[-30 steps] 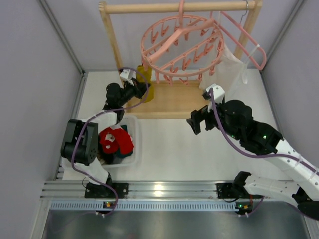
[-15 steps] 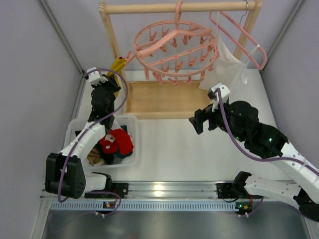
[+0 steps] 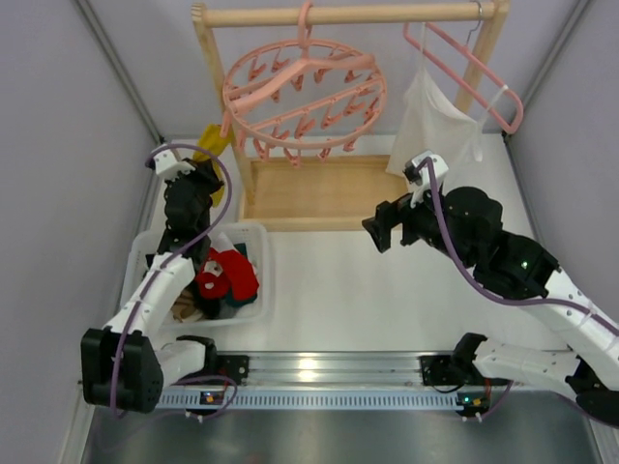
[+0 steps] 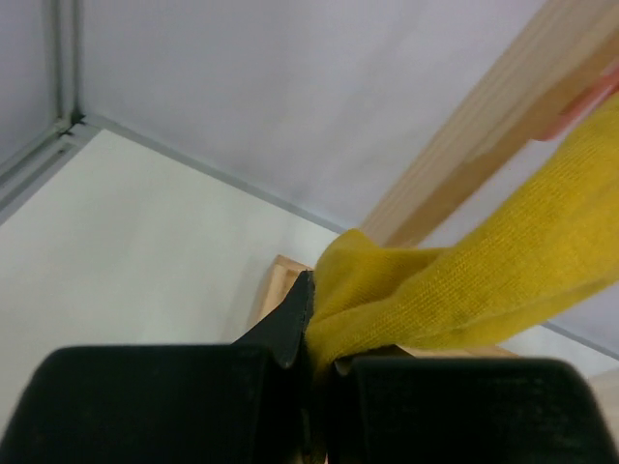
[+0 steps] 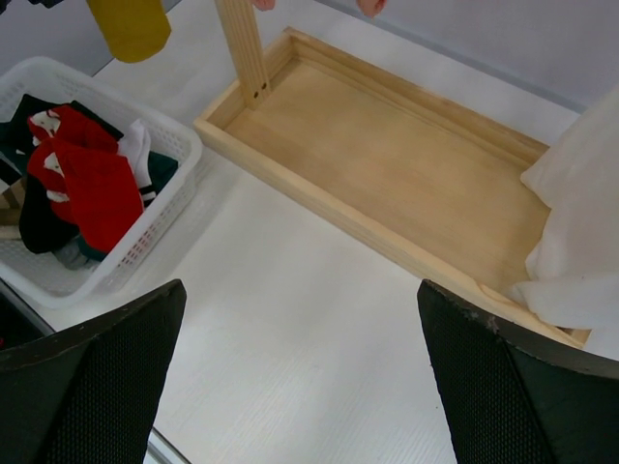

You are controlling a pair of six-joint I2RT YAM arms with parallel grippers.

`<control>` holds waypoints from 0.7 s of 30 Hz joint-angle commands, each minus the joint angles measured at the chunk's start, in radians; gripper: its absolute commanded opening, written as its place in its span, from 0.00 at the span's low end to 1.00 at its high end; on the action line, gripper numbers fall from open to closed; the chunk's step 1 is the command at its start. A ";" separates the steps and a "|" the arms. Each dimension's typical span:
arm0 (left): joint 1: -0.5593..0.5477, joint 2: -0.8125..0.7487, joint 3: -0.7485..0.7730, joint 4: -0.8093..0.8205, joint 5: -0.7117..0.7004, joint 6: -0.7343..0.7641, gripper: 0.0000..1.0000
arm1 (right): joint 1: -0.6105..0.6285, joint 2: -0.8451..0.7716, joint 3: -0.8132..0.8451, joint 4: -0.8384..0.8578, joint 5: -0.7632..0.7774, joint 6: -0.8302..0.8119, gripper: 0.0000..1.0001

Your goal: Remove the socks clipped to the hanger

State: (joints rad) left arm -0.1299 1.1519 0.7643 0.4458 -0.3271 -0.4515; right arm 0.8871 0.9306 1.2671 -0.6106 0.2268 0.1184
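Note:
The round pink hanger point(image 3: 305, 92) hangs from the wooden rack's top bar and has swung to the left. A mustard yellow sock point(image 3: 211, 143) stretches from a clip at its left edge down to my left gripper point(image 3: 198, 174), which is shut on the sock's middle. In the left wrist view the sock point(image 4: 464, 280) runs taut up and right from my closed left gripper point(image 4: 319, 329) to a pink clip point(image 4: 592, 97). Red, black and teal socks point(image 3: 227, 275) lie in the white basket point(image 3: 253, 230). My right gripper point(image 3: 382, 232) is open and empty over the table.
The wooden rack point(image 3: 338, 14) has a tray base point(image 3: 309, 188). A white cloth bag point(image 3: 430, 116) and a plain pink triangular hanger point(image 3: 474, 77) hang at the right. In the right wrist view, the basket point(image 5: 164, 126) and tray point(image 5: 387, 174) lie ahead of the gripper point(image 5: 309, 387).
My left gripper has pulled the yellow sock left and away from the rack. The pink ring has swung left with it. My right arm has barely moved.

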 commanded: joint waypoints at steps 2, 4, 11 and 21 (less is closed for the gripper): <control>-0.071 -0.054 -0.002 0.022 0.093 0.003 0.00 | -0.005 0.005 0.060 0.075 0.002 0.043 0.99; -0.162 -0.054 0.007 0.022 0.062 0.075 0.00 | -0.005 0.007 0.067 0.080 -0.006 0.053 0.99; -0.382 -0.061 0.018 0.024 -0.036 0.180 0.00 | -0.005 0.017 0.139 0.068 -0.017 0.101 0.99; -0.675 -0.044 0.004 0.025 -0.299 0.258 0.00 | -0.002 0.126 0.284 0.009 -0.052 0.150 0.99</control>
State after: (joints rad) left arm -0.7521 1.1149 0.7643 0.4397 -0.5072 -0.2379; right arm 0.8871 1.0260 1.4998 -0.5995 0.1997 0.2417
